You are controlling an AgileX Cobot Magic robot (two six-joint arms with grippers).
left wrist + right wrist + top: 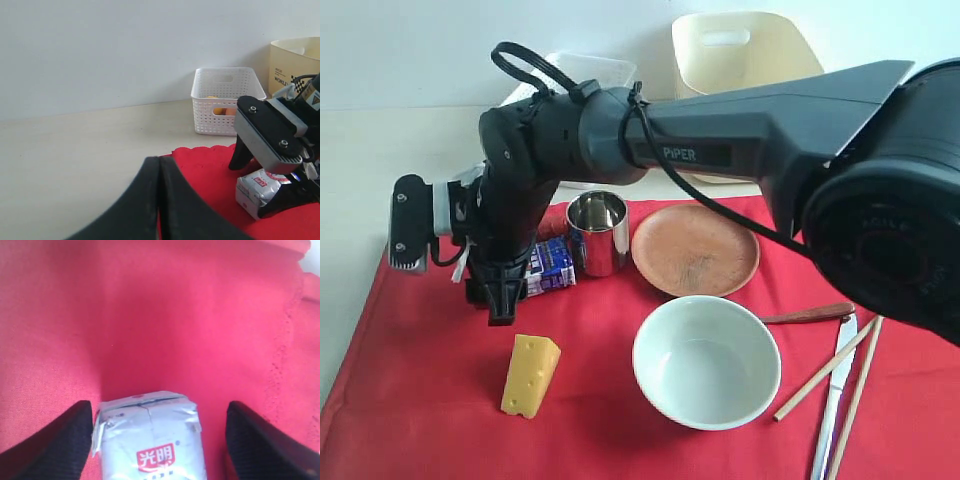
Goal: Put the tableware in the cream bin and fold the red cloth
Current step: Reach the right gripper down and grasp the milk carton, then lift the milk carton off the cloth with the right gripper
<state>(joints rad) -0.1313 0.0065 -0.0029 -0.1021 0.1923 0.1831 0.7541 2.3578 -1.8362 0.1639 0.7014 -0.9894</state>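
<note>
In the exterior view, the steel cup (598, 232) is found at two o'clock from the right gripper (505, 300), whose jaws are spread around a milk carton (552, 266).

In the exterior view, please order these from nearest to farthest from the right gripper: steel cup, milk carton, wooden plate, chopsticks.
1. milk carton, beside the right gripper.
2. steel cup, just behind the carton.
3. wooden plate, right of the cup.
4. chopsticks, far right.
</note>
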